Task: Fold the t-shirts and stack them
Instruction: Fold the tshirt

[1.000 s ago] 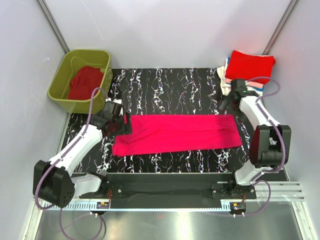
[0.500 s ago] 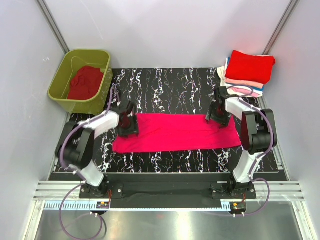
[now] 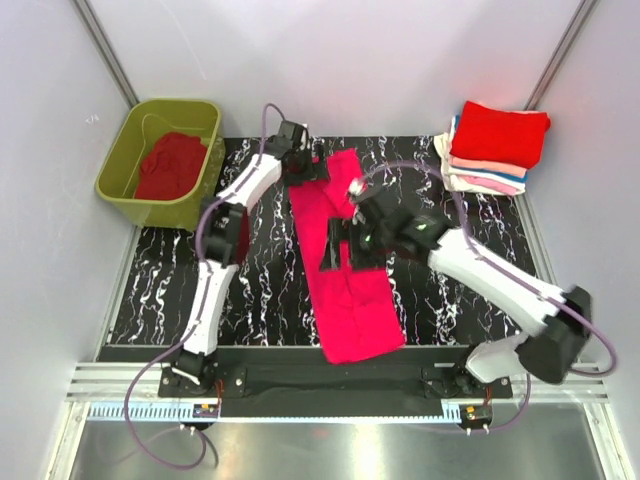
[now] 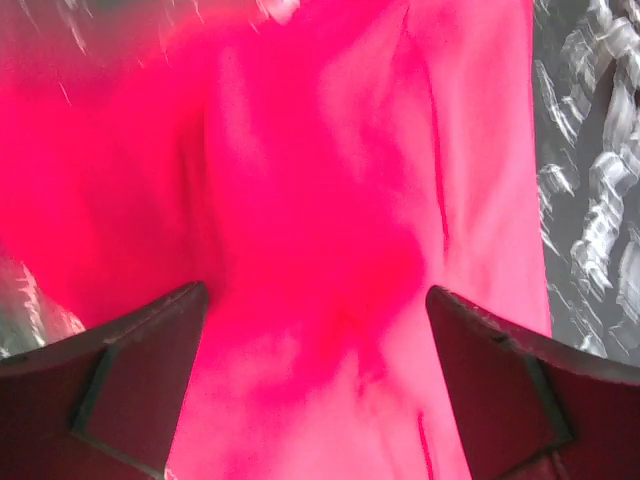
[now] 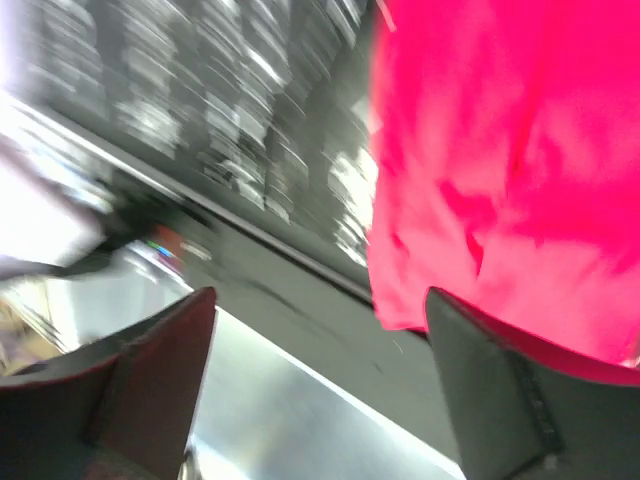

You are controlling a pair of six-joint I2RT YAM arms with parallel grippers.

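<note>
- A green tub sits at 10 o'clock, just off the corner of the black worktop. A crumpled red t-shirt lies inside it.
- The left claw is up near 12 o'clock, over the top end of the bright pink t-shirt. Its two fingers are spread wide, with pink cloth under the gap.
- The bright pink t-shirt is a long strip in the middle of the worktop. It runs from 12 o'clock down to 6 o'clock.
- The right claw is over the middle of the worktop, above the pink strip. Its fingers are spread wide too and pinch nothing. Its own picture is blurry.
- A stack of folded t-shirts sits at 2 o'clock, with a red one on top and pale ones under it.
</note>
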